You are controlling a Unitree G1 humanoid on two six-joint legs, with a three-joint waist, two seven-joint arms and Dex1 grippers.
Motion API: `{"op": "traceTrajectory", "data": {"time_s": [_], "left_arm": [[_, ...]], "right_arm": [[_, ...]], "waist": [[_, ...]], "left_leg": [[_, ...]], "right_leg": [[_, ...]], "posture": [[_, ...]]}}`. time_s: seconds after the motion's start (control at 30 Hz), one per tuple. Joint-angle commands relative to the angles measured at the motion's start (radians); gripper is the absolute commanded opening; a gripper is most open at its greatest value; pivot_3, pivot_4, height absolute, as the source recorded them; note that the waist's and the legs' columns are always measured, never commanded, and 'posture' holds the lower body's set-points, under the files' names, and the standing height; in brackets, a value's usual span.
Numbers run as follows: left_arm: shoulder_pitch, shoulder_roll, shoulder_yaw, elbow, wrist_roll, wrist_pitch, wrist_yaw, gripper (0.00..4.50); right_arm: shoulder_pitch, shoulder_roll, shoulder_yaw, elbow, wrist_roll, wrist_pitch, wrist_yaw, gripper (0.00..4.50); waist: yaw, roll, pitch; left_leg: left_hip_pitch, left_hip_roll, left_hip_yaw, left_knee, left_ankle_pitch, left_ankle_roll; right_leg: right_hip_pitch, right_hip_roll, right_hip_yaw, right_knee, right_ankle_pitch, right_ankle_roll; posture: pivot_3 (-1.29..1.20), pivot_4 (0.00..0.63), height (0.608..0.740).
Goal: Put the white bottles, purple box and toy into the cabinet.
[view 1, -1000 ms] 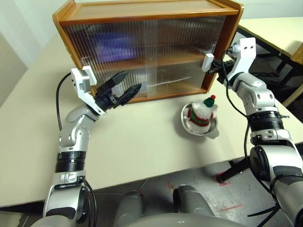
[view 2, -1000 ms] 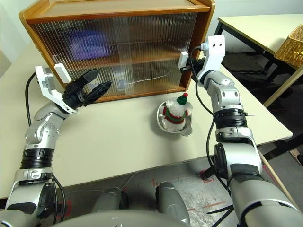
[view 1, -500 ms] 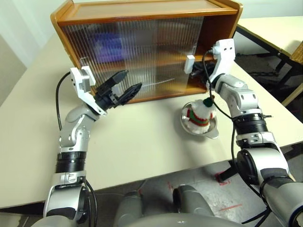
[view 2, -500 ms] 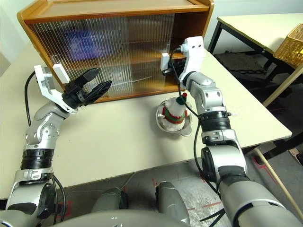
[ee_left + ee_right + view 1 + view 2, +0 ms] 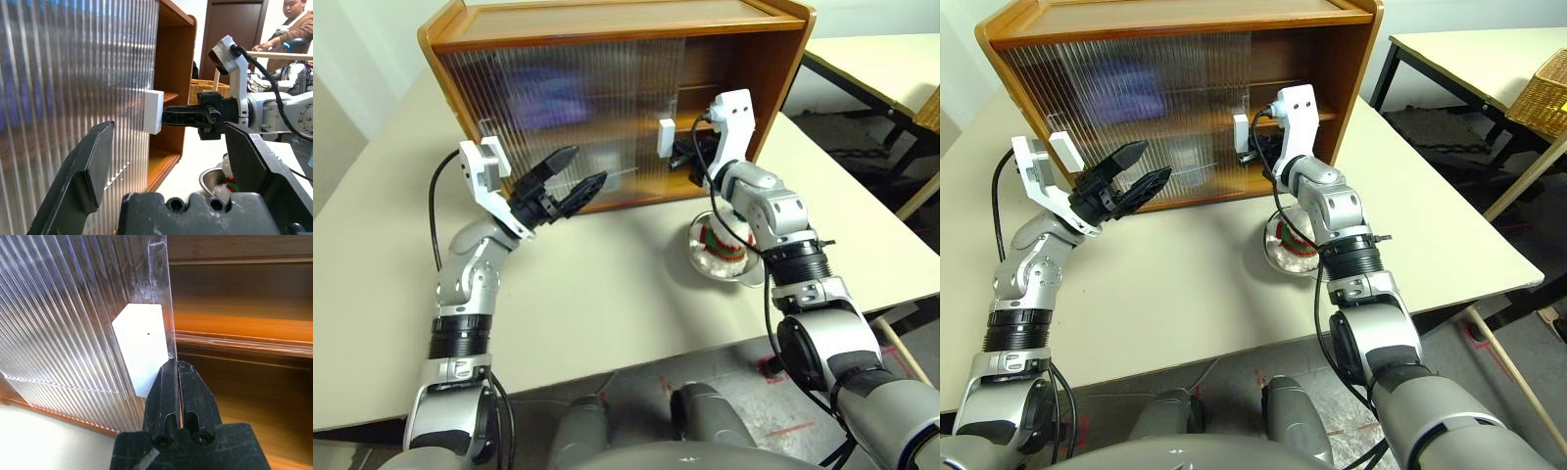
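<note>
The cabinet (image 5: 607, 29) stands at the back of the table. Its right door is slid partway left, so the right end of both shelves is bare. My right gripper (image 5: 680, 157) is shut, its tips against the side of that door's white handle (image 5: 142, 347). My left gripper (image 5: 584, 165) hangs open in front of the left door, holding nothing. The purple box (image 5: 548, 98) is a lilac blur behind the ribbed doors on the upper shelf. The toy (image 5: 713, 247) sits in a steel bowl (image 5: 749, 276) before the cabinet, partly covered by my right arm. The white bottles are hidden.
A second table with a wicker basket (image 5: 1538, 93) stands off to the right across a gap. A person (image 5: 293, 24) is in the background beyond the cabinet's right end. The table's front edge runs close below the bowl.
My right gripper has moved left along the cabinet front, and the right door has slid left with it, baring the right end. The arm now crosses over the toy. The left arm kept still.
</note>
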Motion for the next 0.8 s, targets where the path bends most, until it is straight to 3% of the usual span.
{"op": "traceTrajectory", "data": {"time_s": [0.03,0.47,0.8], "left_arm": [[0.006,-0.002,-0.016,-0.02,0.006,0.003,0.0,4.5],[0.005,-0.011,-0.02,-0.03,0.007,0.004,0.007,4.5],[-0.009,-0.032,-0.035,-0.01,0.009,-0.001,0.008,4.5]], "right_arm": [[-0.021,0.018,0.015,0.009,0.001,-0.006,0.007,0.02],[-0.043,0.067,0.023,0.056,0.002,-0.029,0.017,0.02],[0.012,-0.082,-0.003,-0.052,-0.023,-0.054,0.012,0.02]], "waist": [[0.0,0.0,0.0],[0.0,0.0,0.0],[0.003,0.0,0.0]], "left_leg": [[0.0,0.0,0.0,0.0,0.0,0.0],[-0.001,0.0,0.0,0.0,0.0,0.0],[-0.002,-0.001,0.0,-0.001,0.0,-0.001]], "right_leg": [[0.0,0.0,0.0,0.0,0.0,0.0],[-0.001,0.0,0.0,0.0,0.0,0.0],[-0.001,-0.001,-0.001,-0.002,-0.001,0.001]], "posture": [[0.09,0.0,0.74],[0.09,0.0,0.74],[0.04,0.0,0.74]]}}
